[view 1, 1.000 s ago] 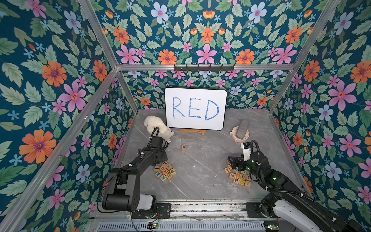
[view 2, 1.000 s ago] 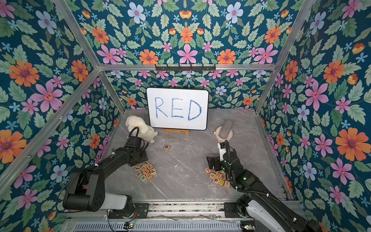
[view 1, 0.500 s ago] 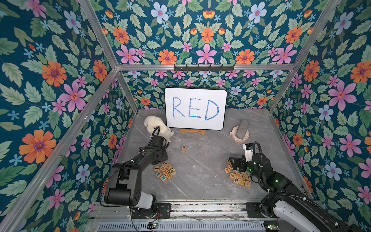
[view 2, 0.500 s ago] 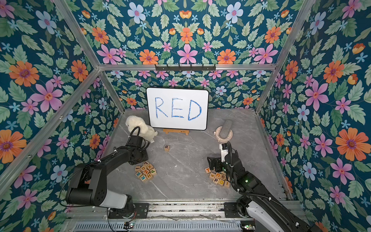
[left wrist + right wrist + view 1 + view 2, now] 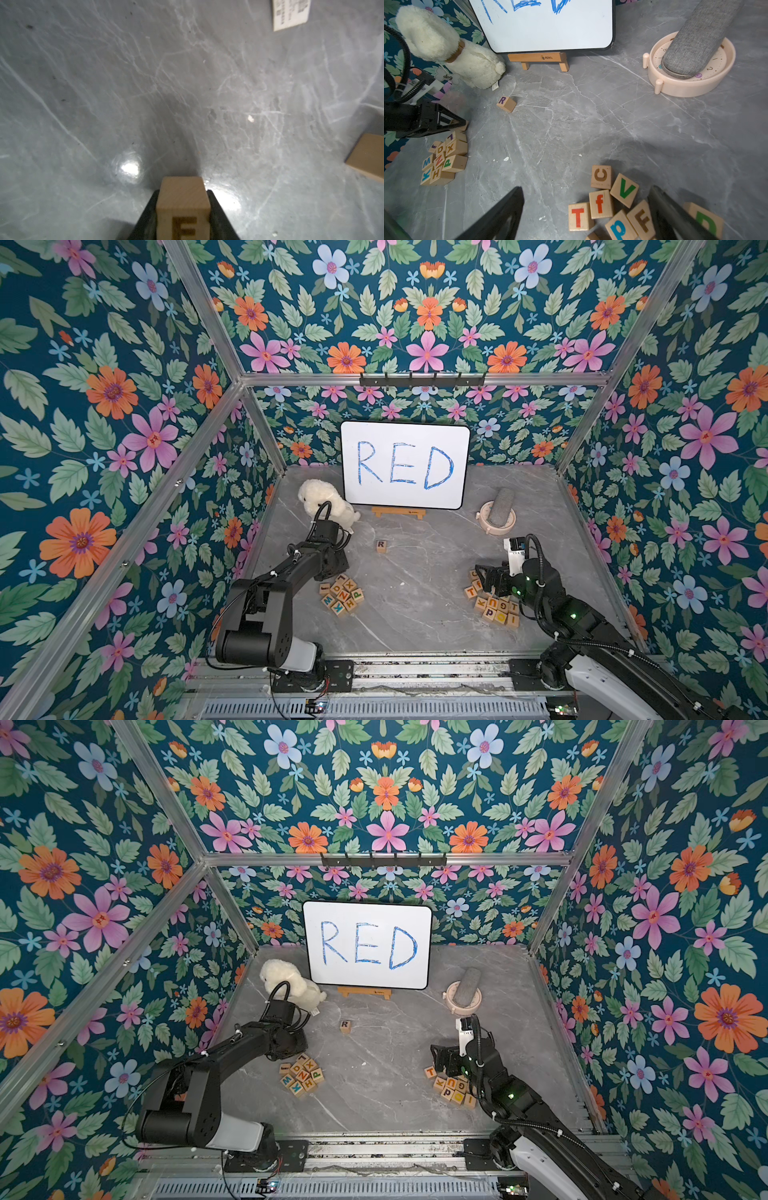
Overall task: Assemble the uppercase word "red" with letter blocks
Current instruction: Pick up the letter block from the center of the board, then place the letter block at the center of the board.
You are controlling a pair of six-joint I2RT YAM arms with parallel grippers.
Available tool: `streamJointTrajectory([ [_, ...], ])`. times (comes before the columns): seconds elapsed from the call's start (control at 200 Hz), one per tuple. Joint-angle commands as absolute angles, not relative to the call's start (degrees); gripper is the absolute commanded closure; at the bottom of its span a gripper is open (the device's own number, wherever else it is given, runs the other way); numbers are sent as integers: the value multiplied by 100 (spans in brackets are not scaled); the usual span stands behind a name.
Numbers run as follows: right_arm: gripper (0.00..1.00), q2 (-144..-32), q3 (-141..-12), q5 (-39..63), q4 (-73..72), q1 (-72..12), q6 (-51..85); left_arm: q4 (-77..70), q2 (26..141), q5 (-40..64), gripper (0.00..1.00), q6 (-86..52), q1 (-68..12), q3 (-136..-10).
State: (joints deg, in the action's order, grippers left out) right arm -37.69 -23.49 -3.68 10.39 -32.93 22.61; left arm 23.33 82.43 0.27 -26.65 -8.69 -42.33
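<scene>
Grey marble floor (image 5: 419, 576) open before white RED board (image 5: 405, 493); purple-R wooden block (image 5: 381, 546) alone there. Left claw (image 5: 458, 123) pinches brown-E block (image 5: 182, 195). Right claw (image 5: 586, 191) spread, green-D block (image 5: 705, 221) beside it. Pink round tray (image 5: 496, 530) holds grey pad (image 5: 500, 506).

Letter blocks (image 5: 600, 204) are pale wood with coloured letters, table (image 5: 419, 572) grey-veined, walls (image 5: 104, 448) teal floral.

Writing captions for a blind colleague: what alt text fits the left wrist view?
The left gripper clamps a pale wooden block printed with an orange-brown E between its black fingers, grey marbled tabletop beyond. Part of another block shows nearby.
</scene>
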Motion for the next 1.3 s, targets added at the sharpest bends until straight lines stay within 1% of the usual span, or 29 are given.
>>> streamJointTrajectory([
  [0.0,6,-3734,-2369,-546,842,-3296,2496,2534,8028,234,77,-2593,-868,-4275],
  [0.065,6,-3750,-2395,-454,734,-3296,2529,2601,7791,345,80,-2593,-865,-4283],
  [0.22,6,-3933,-2491,-141,460,-3296,2516,2694,7099,567,80,-2627,-870,-4226],
  [0.515,6,-4414,-2789,157,-159,-3374,2813,2792,6117,1505,94,-2724,-868,-4331],
  [0.68,6,-4729,-2922,209,-302,-3445,2786,3060,5765,1652,100,-2694,-879,-4514],
  [0.74,6,-4821,-2948,244,-325,-3470,2786,3196,5659,1643,100,-2659,-879,-4591],
  [0.975,6,-4920,-2993,145,-311,-3593,2744,3924,5604,1490,100,-2455,-873,-5135],
  [1.11,6,-4902,-3037,-66,-17,-3603,2683,4302,5734,1468,100,-2365,-905,-5601],
  [1.205,6,-4831,-3019,-125,154,-3608,2599,4351,5883,1421,100,-2413,-1070,-5813],
  [1.295,6,-4687,-2997,-259,395,-3604,2559,4351,6180,1235,100,-2541,-1486,-6011],
])
